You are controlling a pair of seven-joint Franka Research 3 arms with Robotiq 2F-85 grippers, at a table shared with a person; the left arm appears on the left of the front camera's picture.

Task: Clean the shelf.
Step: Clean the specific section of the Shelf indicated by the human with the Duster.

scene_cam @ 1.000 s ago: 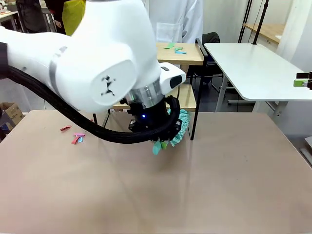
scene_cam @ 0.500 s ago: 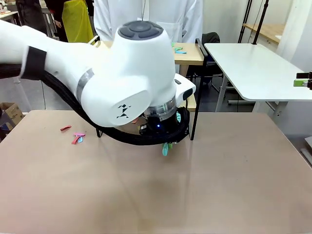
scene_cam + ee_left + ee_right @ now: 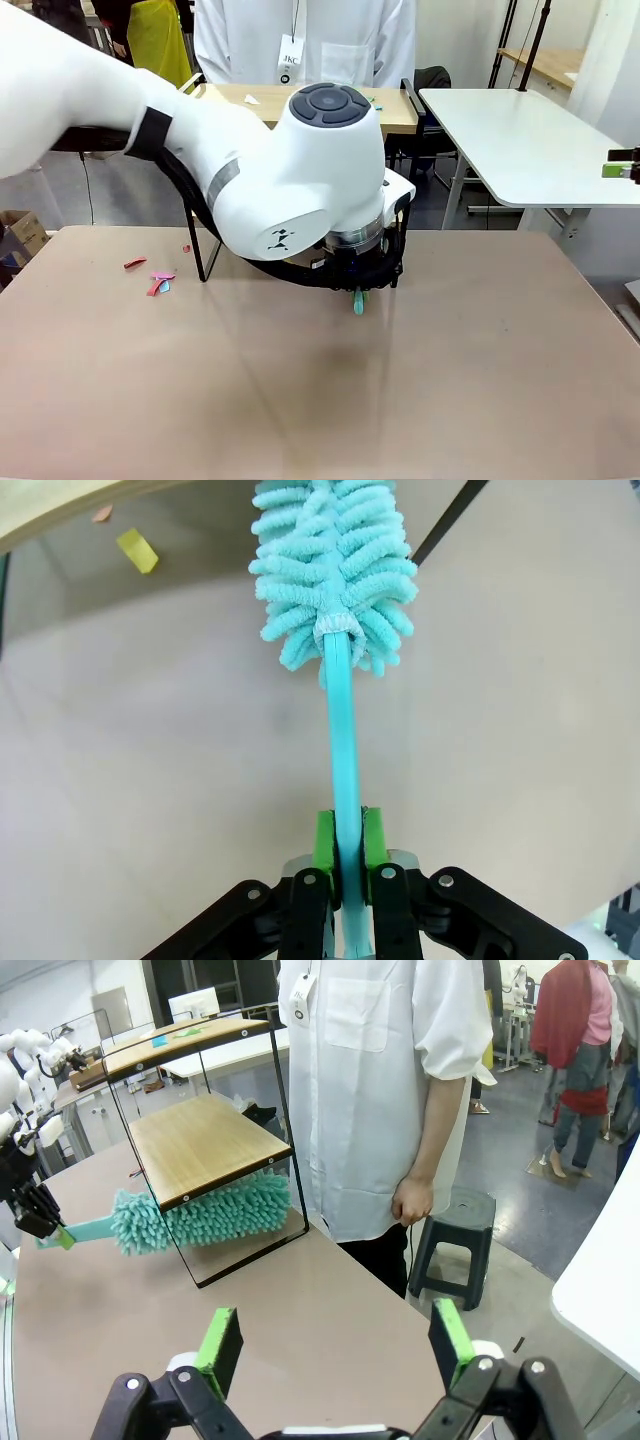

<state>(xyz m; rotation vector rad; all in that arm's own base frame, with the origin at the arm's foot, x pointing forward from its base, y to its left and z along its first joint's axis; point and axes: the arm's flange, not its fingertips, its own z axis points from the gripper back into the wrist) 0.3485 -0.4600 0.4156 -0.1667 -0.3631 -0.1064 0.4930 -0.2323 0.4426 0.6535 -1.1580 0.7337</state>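
Observation:
The shelf (image 3: 200, 1145) stands at the table's far side: two light wood boards in a thin black frame, with its top board (image 3: 395, 108) behind my left arm. My left gripper (image 3: 340, 845) is shut on the handle of a teal duster (image 3: 335, 570). The fluffy duster head (image 3: 200, 1220) lies under the lower board, just above the table. From the side, the left gripper (image 3: 40, 1222) holds the handle out level. The handle's end (image 3: 358, 300) pokes out below the left wrist. My right gripper (image 3: 338, 1345) is open and holds nothing, well away from the shelf.
A person in a white coat (image 3: 370, 1090) stands close behind the shelf. Small paper scraps (image 3: 158, 282) lie on the table at the left, and a yellow scrap (image 3: 137, 550) lies under the shelf. Teal scraps (image 3: 160, 1040) sit on the top board. A white side table (image 3: 520, 140) stands at the right.
My left arm has swung right and toward the shelf. The duster head has slid under the lower board, so only the handle's end now shows below the wrist.

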